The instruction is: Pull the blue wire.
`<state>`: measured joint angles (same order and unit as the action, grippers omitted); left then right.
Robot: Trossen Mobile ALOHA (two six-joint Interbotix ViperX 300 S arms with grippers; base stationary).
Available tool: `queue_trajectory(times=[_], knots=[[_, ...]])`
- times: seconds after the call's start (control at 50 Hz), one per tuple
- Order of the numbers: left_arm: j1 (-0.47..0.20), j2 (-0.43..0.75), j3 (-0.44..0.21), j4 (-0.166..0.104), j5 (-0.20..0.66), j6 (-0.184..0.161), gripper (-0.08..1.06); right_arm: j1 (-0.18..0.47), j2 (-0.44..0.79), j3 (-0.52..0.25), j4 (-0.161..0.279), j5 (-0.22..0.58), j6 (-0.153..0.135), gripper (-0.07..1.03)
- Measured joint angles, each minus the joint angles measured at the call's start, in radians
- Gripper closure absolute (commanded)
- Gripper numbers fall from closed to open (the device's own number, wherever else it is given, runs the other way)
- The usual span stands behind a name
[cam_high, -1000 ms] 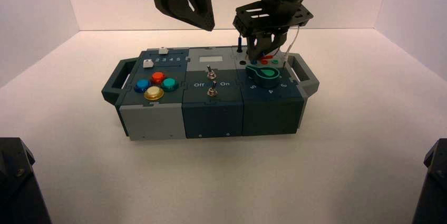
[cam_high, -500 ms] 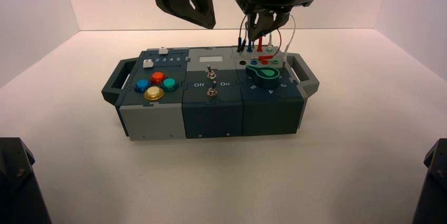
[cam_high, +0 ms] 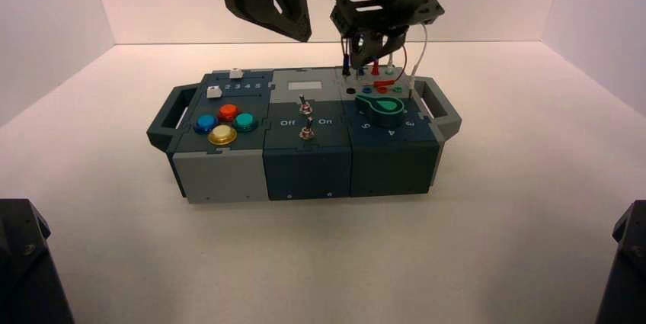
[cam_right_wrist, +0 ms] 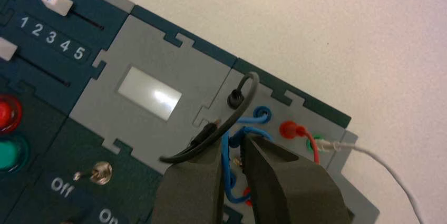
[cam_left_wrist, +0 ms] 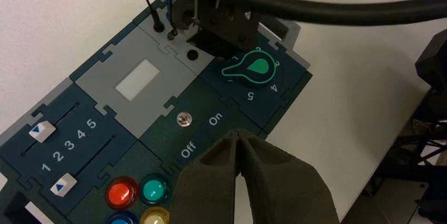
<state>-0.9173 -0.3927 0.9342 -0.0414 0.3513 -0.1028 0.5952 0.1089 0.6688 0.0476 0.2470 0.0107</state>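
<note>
The blue wire (cam_right_wrist: 226,162) is at the right rear part of the box (cam_high: 308,175), by the blue socket (cam_right_wrist: 261,112) of the back row. It is bent, so it has no single long axis; from this socket it goes toward the left front, then its longest visible stretch runs mostly to the front. Where its plug points, I cannot tell.

The right gripper (cam_right_wrist: 235,142) is over this panel, its jaws a little apart, with blue wire between and beside them; a firm grip is not visible. Compared with half a second earlier, it has moved to the left.

The left gripper (cam_left_wrist: 237,133) waits above the box, its jaws closed.
</note>
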Motion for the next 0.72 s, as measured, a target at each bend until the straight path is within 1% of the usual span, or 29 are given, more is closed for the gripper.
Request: queue_trajectory(times=[0.18,0.24,0.34,0.44,0.52,0.62,0.72], knots=[[0.000,0.006,0.002,0.002,-0.002,0.003,1.01,0.000,0.006,-0.005,-0.002,-0.006,-0.003,0.72],[-0.002,0.008,0.000,0.002,-0.005,0.005,1.01,0.000,0.008,-0.005,-0.003,-0.008,-0.003,0.62],[-0.002,0.006,0.000,0.003,-0.012,0.006,1.01,0.002,0.006,-0.005,-0.009,-0.006,-0.005,0.61],[0.005,0.008,0.002,0.003,-0.015,0.008,1.01,0.005,-0.017,0.008,-0.012,0.017,-0.005,0.59],[0.017,0.008,0.008,0.003,-0.021,0.006,1.01,0.012,-0.067,0.029,-0.011,0.054,-0.003,0.56],[0.034,0.008,0.020,0.003,-0.035,0.008,1.01,0.012,-0.123,0.038,-0.011,0.106,-0.003,0.55],[0.046,0.008,0.025,0.003,-0.040,0.008,1.01,0.012,-0.155,0.040,-0.008,0.141,-0.002,0.55]])
